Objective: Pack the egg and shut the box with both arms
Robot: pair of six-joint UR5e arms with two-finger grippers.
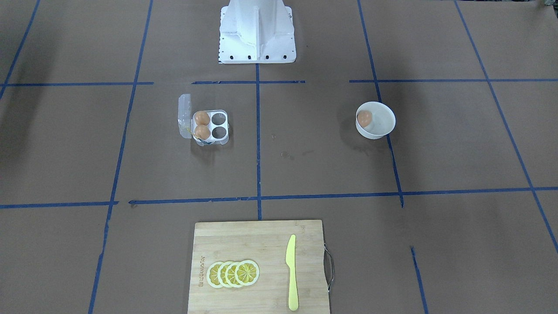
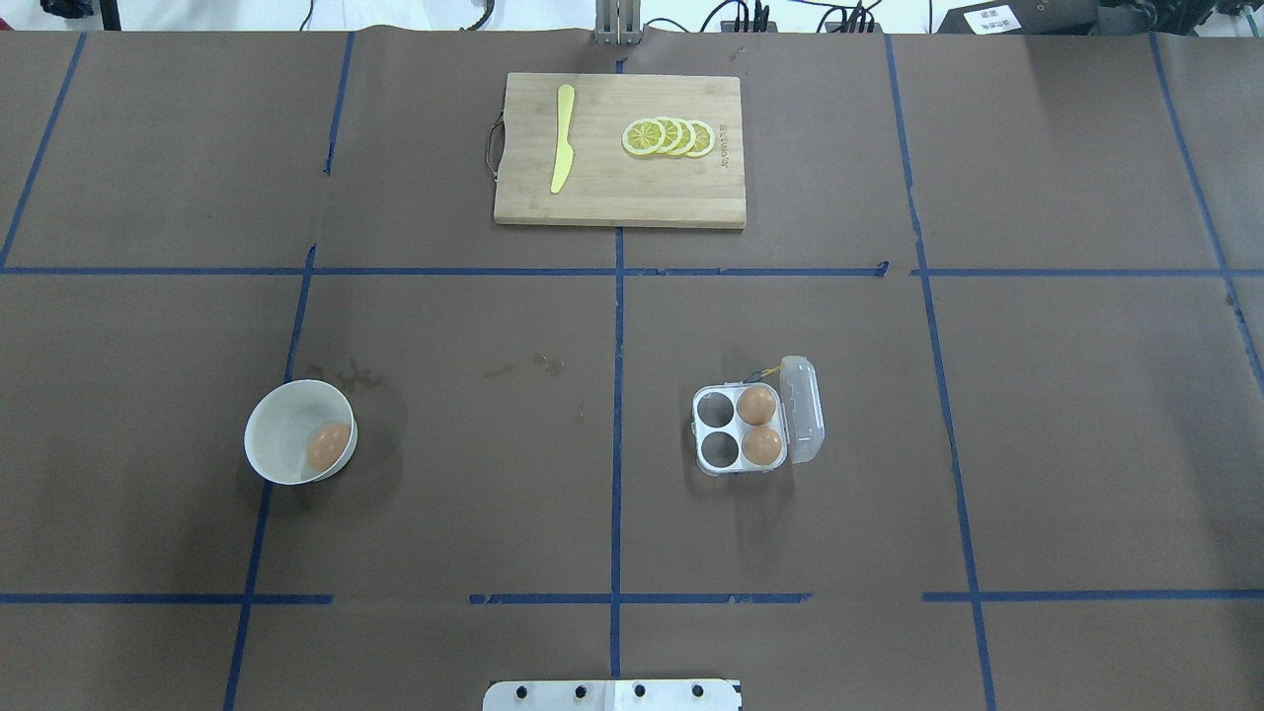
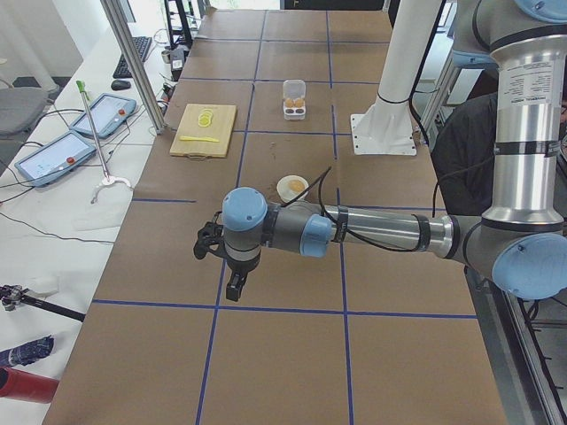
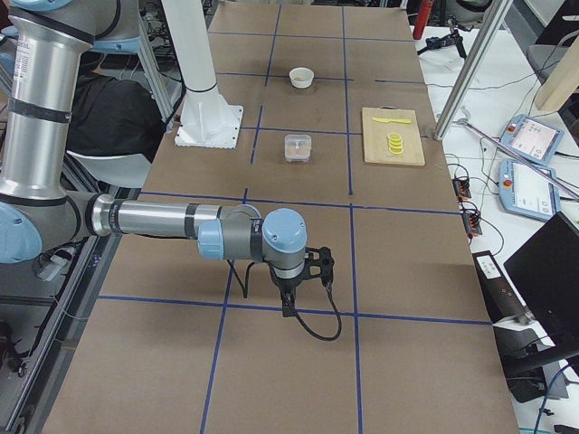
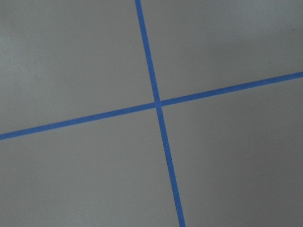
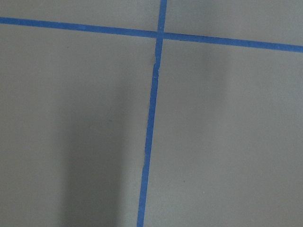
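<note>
The clear box (image 2: 738, 428) stands right of the table's middle with its lid (image 2: 802, 410) hinged open. Two eggs (image 2: 757, 404) (image 2: 762, 445) fill the cells on the lid side; the other two cells are empty. A third egg (image 2: 328, 446) lies in the white bowl (image 2: 281, 425) at the left. Both arms hang far from these, over the table's ends. The left gripper (image 3: 232, 289) and the right gripper (image 4: 288, 306) show only in the side views, so I cannot tell if they are open or shut. The wrist views show only brown paper and blue tape.
A wooden cutting board (image 2: 619, 193) at the far middle carries a yellow knife (image 2: 563, 138) and lemon slices (image 2: 670, 136). The white pedestal (image 1: 257, 39) stands at the robot's side. Tablets (image 3: 53, 155) lie on a side bench.
</note>
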